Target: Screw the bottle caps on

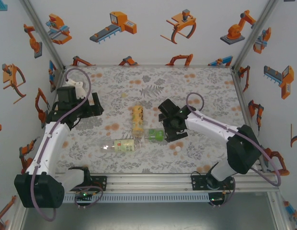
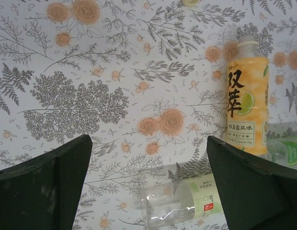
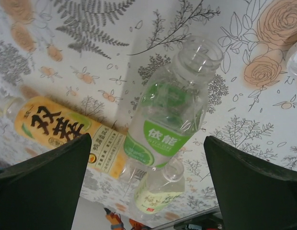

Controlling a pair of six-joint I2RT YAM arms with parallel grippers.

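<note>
The green bottle lies open-mouthed, white cap loose at its four o'clock; left gripper and right gripper gape wide, empty. By the look of it, all the capping lies ahead.

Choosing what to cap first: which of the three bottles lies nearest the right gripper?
The clear green-label bottle, lying uncapped directly below the right gripper's open fingers in its wrist view. The yellow-orange bottle and the pale-label bottle lie farther off.

Lying on their sides mid-table, close together: 3 small plastic bottles. Yellow-orange bottle with neck pointing away, clear green-label bottle open-mouthed just right of it, clear pale-label bottle nearest. Loose nearby: 1 white cap right of the green-label bottle, 1 pale cap beyond the yellow-orange bottle.
</note>
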